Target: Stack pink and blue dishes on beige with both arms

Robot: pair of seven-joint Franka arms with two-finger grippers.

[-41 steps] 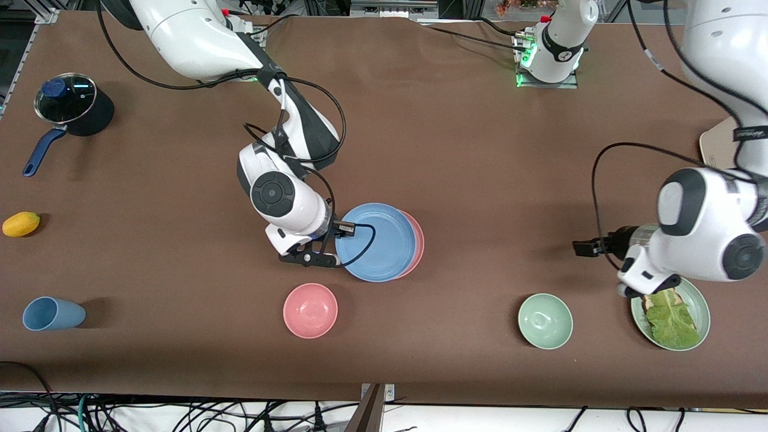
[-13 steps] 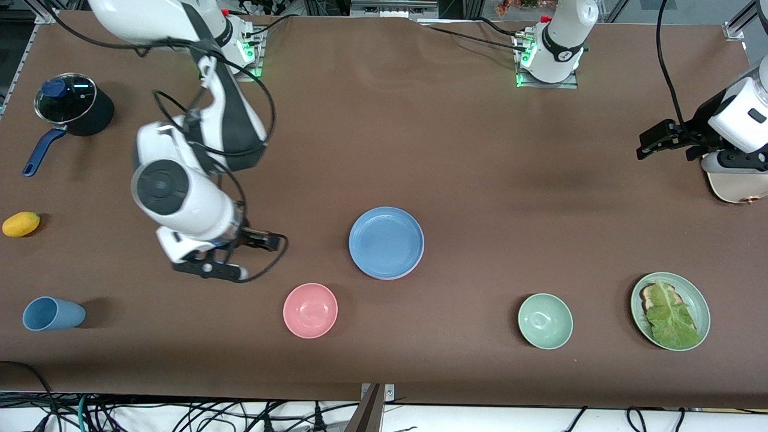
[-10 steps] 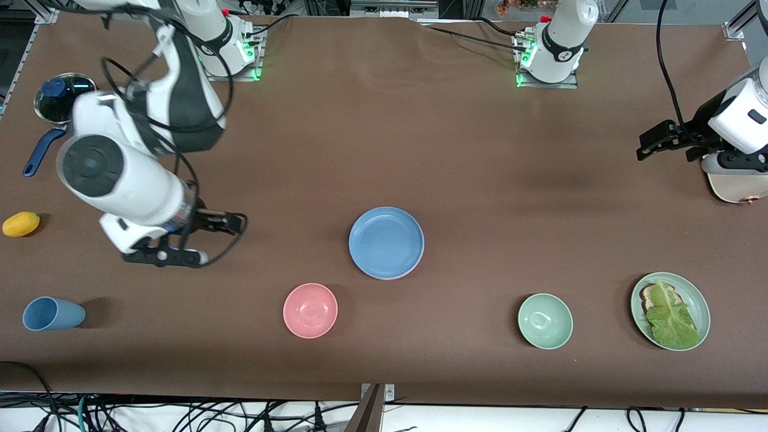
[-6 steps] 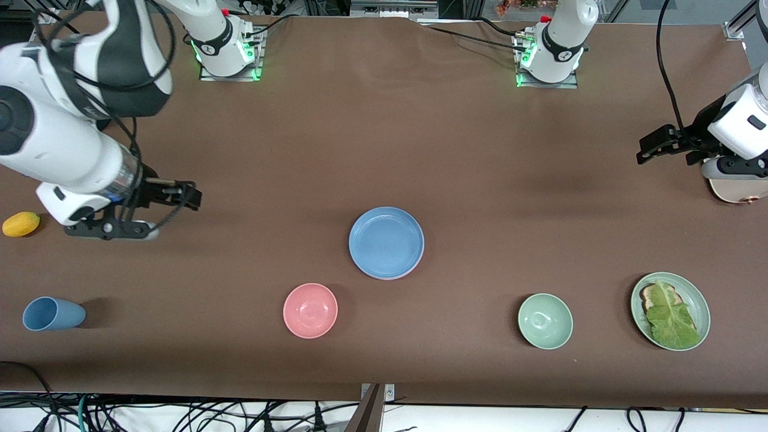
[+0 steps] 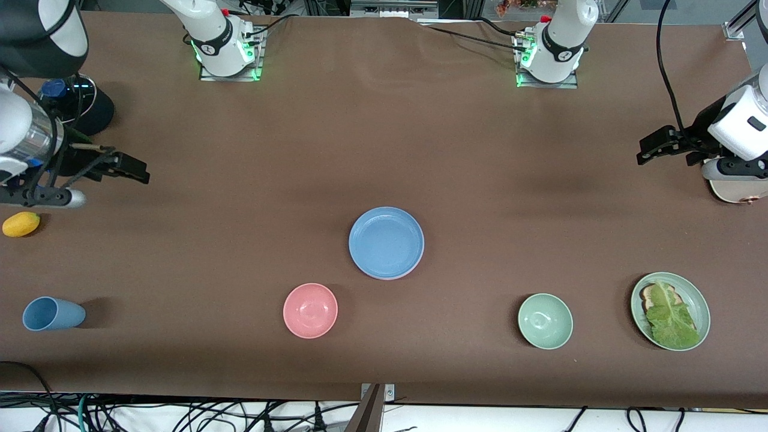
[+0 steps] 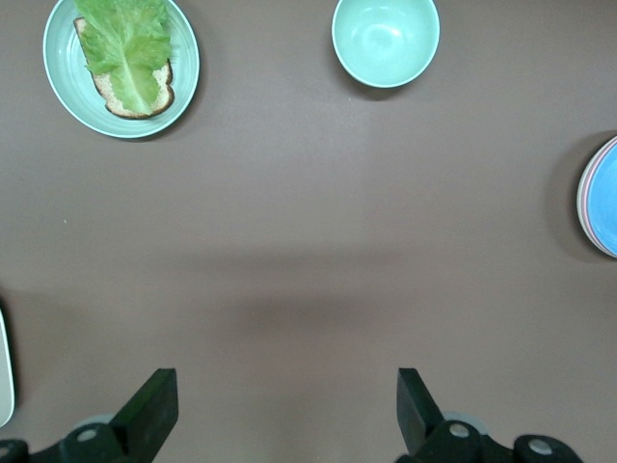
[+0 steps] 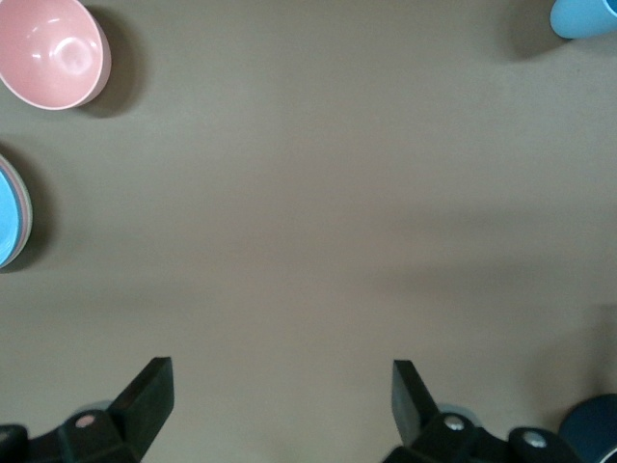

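Observation:
The blue plate lies mid-table on top of the pink plate, which shows only as a thin rim under it. At the left arm's end of the table lies a beige board, mostly hidden under the left arm's wrist. My left gripper hangs open and empty over bare table beside the beige board; its fingers stand wide apart. My right gripper is open and empty too, up over the right arm's end of the table, well away from the plates, fingers spread.
A pink bowl, a green bowl and a green plate with toast and lettuce sit nearer the camera. A blue cup, a yellow fruit and a dark lidded pot are at the right arm's end.
My right gripper left the blue plate and swung away to its own end of the table. The blue plate now sits squarely over the pink one. The left arm drew back earlier and now holds still.

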